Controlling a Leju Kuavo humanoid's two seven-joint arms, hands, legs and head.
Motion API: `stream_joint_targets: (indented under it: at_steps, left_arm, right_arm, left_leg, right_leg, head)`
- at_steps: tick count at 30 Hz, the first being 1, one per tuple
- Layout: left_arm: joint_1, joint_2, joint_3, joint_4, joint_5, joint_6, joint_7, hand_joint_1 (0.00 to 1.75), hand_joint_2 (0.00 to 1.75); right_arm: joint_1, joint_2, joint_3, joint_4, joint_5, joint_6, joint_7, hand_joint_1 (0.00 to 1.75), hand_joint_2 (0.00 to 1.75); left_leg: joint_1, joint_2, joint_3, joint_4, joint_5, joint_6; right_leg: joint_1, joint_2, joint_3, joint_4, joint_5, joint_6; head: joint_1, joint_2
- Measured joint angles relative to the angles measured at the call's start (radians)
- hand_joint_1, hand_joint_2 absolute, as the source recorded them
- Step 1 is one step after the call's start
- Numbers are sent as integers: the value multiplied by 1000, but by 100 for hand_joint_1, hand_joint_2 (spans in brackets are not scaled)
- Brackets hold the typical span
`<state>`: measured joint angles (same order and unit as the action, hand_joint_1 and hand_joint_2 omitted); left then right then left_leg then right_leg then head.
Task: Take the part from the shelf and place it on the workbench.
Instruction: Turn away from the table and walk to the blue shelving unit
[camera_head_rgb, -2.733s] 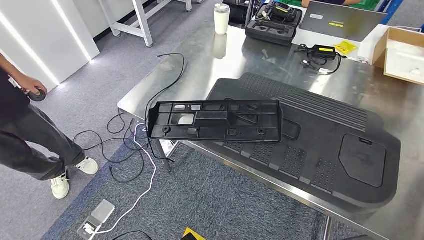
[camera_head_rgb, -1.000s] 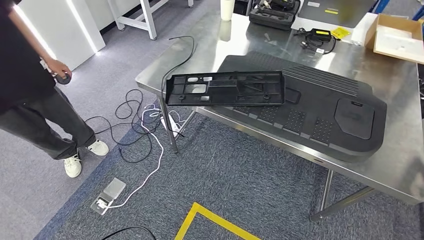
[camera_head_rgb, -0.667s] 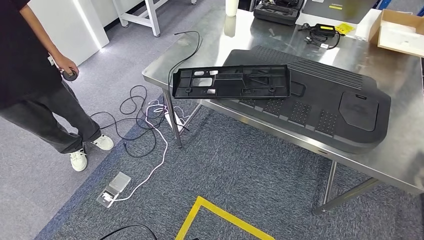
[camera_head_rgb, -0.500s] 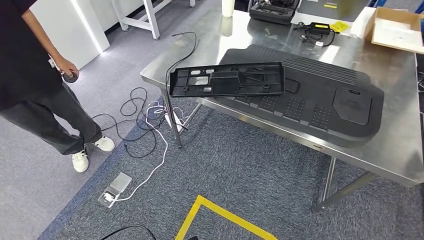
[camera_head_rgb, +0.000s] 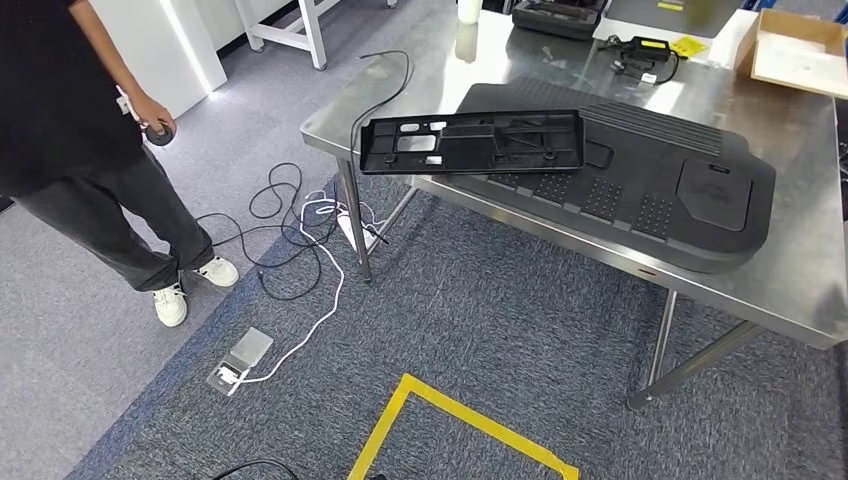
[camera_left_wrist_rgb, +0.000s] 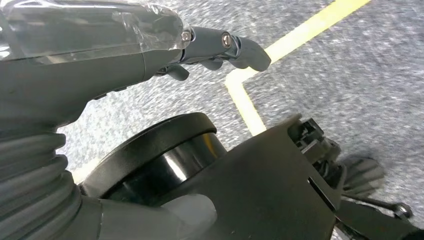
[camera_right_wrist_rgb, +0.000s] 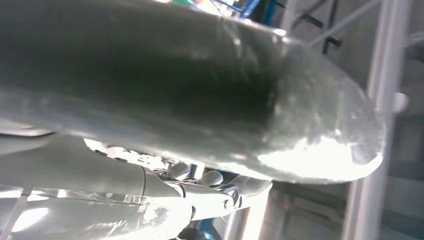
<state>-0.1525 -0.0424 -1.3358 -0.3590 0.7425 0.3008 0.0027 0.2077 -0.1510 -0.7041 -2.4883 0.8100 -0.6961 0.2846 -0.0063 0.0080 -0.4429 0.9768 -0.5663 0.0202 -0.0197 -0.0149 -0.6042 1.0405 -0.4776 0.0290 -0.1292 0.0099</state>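
A black rectangular frame part (camera_head_rgb: 470, 142) lies flat near the left corner of the steel workbench (camera_head_rgb: 800, 285). It overlaps a large black ribbed panel (camera_head_rgb: 660, 170) and sticks out a little past the front edge. Neither part is touched by anything. In the left wrist view my left hand (camera_left_wrist_rgb: 215, 47) hangs over grey carpet with its fingers stretched out and nothing in them. My right hand (camera_right_wrist_rgb: 210, 192) shows in the right wrist view under its thick thumb. Its fingers are extended and hold nothing.
A person (camera_head_rgb: 80, 130) stands at the left, holding a small dark object. Cables (camera_head_rgb: 300, 225) and a floor socket box (camera_head_rgb: 240, 360) lie on the carpet beside the bench leg (camera_head_rgb: 352, 225). Yellow tape (camera_head_rgb: 470, 420) marks the floor. A cardboard box (camera_head_rgb: 795, 50) and a charger (camera_head_rgb: 645, 55) sit at the bench's far side.
The whole view has shifted: the camera has drawn back from the workbench, so more floor, the yellow tape and the person appear. The frame part lies as before.
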Motion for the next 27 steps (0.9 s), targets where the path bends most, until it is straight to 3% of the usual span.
stream_joint_targets:
  at_steps: [2, 4, 5, 6, 7, 9, 11, 13, 15, 17, 19, 20, 21, 22, 25, 27]
  left_arm:
    - [0, -8, 9, 0, 18, 12, 10, 0, 175]
    - [0, -15, 16, 0, 33, 27, 16, 0, 175]
    - [0, -18, 19, 0, 38, 33, 18, 0, 175]
    - [0, -21, 22, 0, 42, 37, 19, 0, 175]
    - [0, -24, 25, 0, 45, 40, 19, 0, 175]
    - [-1, -28, 31, 0, 51, 45, 18, 0, 175]
    - [-1, -32, 36, 0, 55, 48, 16, 0, 175]
    - [-1, -33, 38, 0, 57, 51, 13, 0, 175]
    - [-1, -33, 39, 0, 62, 52, 11, 0, 175]
    - [-2, -33, 41, 0, 70, 52, 4, 0, 175]
    - [-3, -33, 43, 0, 75, 52, -2, 0, 175]
    - [-4, -34, 44, 0, 76, 52, -3, 0, 175]
    - [-4, -34, 45, 0, 77, 51, -4, 0, 175]
    - [-2, -34, 45, 0, 78, 51, -7, 0, 175]
    - [4, -34, 46, 3, 85, 46, -17, 0, 175]
    - [9, -35, 46, 5, 90, 44, -22, 0, 175]
  right_arm:
    - [-18, -21, 37, 0, 28, 2, 13, 0, 0]
    - [-35, -31, 71, 2, 36, 3, 6, 0, 0]
    - [-43, -33, 87, 4, 36, 4, 0, 0, 0]
    - [-52, -35, 102, 6, 35, 4, -6, 0, 0]
    - [-62, -37, 115, 9, 35, 4, -11, 0, 0]
    - [-84, -43, 139, 14, 37, 4, -16, 0, 0]
    - [-103, -51, 159, 19, 41, 4, -15, 0, 0]
    - [-115, -56, 176, 25, 45, 4, -16, 0, 0]
    - [-129, -57, 192, 33, 47, 4, -26, 0, 0]
    - [-145, -55, 206, 43, 42, 4, -49, 0, 0]
    - [-161, -51, 220, 56, 36, 4, -73, 0, 0]
    - [-169, -47, 227, 64, 35, 4, -82, 0, 0]
    - [-177, -44, 234, 72, 34, 4, -88, 0, 0]
    - [-184, -41, 241, 79, 34, 4, -93, 0, 0]
    - [-195, -32, 259, 100, 37, 4, -98, 0, 0]
    - [-200, -29, 270, 110, 39, 4, -98, 0, 0]
  left_leg:
    - [0, 5, -18, -7, 22, 15]
    - [-3, 6, -42, -4, 38, 23]
    - [-5, 6, -54, -1, 45, 24]
    - [-7, 6, -66, 3, 51, 24]
    - [-8, 6, -77, 8, 56, 24]
    - [-9, 5, -95, 20, 62, 20]
    - [-11, 4, -109, 34, 68, 12]
    - [-12, 4, -119, 40, 77, 1]
    - [-12, 2, -128, 53, 69, -10]
    - [-9, -2, -153, 119, 9, -21]
    - [-4, -3, -188, 235, -72, -30]
    - [-2, -3, -195, 282, -92, -32]
    - [-1, -3, -189, 301, -92, -33]
    - [0, -3, -166, 287, -73, -33]
    - [-1, -4, -45, 96, -9, -24]
    - [-4, -5, -10, 18, -4, -16]
  right_leg:
    - [-2, 4, -28, 72, -71, 5]
    - [-2, 5, -60, 194, -151, 9]
    - [-2, 5, -66, 238, -164, 10]
    - [-2, 5, -57, 252, -157, 10]
    - [-2, 5, -30, 228, -133, 9]
    - [-2, 5, 61, 96, -85, 3]
    - [3, 7, 126, -14, -72, -3]
    - [8, 8, 132, -41, -72, -7]
    - [3, 6, 123, -49, -61, -20]
    - [-1, 3, 105, -55, -44, -36]
    - [2, 1, 82, -51, -30, -43]
    - [3, 0, 70, -48, -23, -43]
    - [3, -1, 57, -44, -17, -43]
    - [4, -1, 44, -39, -11, -41]
    - [5, 0, 15, -23, 3, -32]
    - [5, -1, 6, -19, 14, -22]
  head:
    - [2, 0]
    - [4, 0]
    - [5, 0]
    - [5, 0]
    - [5, 0]
    - [6, 0]
    - [6, 0]
    - [5, 0]
    - [6, 0]
    - [3, 0]
    - [-1, 0]
    - [-2, 0]
    - [-2, 0]
    - [-2, 0]
    - [-4, 0]
    - [-4, 0]
